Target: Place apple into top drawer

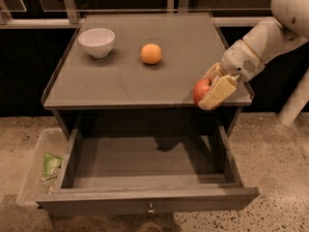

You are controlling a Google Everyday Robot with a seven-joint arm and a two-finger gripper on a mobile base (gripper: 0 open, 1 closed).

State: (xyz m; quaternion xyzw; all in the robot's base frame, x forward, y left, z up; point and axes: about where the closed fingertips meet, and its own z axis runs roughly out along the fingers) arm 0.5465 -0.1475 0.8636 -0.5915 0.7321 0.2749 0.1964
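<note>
The apple (202, 90) is pinched in the gripper (211, 94). Its pale fingers (218, 92) are pressed against the fruit's right side, so only the red left half shows. It hangs above the right rear corner of the top drawer (96, 201), level with the front edge of the cabinet top (120, 79). Whether it is clear of that surface I cannot tell. The grip reads as a carry hold: a round fruit would roll if it were let go up here.

The drawer is pulled fully out below, with its knob (151, 208) facing forward and its floor bare, evidently ready to take the fruit. I judge the apple must come forward past the cabinet edge and then down before release.

Above the drawer, towards the back, an orange (151, 53) and a white bowl (97, 41) sit well apart from the carry path. Just left of the drawer, a clear plastic bin (34, 151) holds a green packet (50, 166).
</note>
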